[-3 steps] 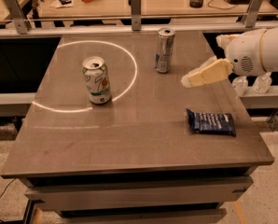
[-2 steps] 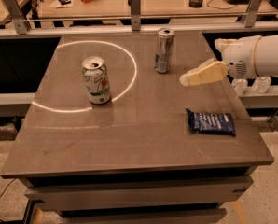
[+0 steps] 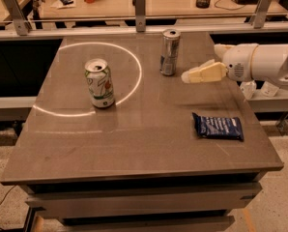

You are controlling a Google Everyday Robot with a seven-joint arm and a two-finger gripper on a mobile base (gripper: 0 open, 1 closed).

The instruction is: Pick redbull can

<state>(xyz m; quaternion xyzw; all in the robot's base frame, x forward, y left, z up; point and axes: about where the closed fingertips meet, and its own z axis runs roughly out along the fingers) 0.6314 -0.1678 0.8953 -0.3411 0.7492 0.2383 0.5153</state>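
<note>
The redbull can (image 3: 169,52) is a slim silver can with blue panels and stands upright near the far edge of the table, right of middle. My gripper (image 3: 188,76) reaches in from the right on a white arm, with cream-coloured fingers (image 3: 205,73) pointing left. Its tips hover just right of the can and slightly nearer to me, a short gap from it. It holds nothing.
A wider white can with green and red markings (image 3: 99,83) stands upright at the table's left middle. A dark blue snack bag (image 3: 218,127) lies flat at the right front. The brown table (image 3: 134,144) has a bright ring of light on it. Desks with clutter stand behind.
My gripper and arm have moved left, closer to the redbull can. The cans and the bag have not moved.
</note>
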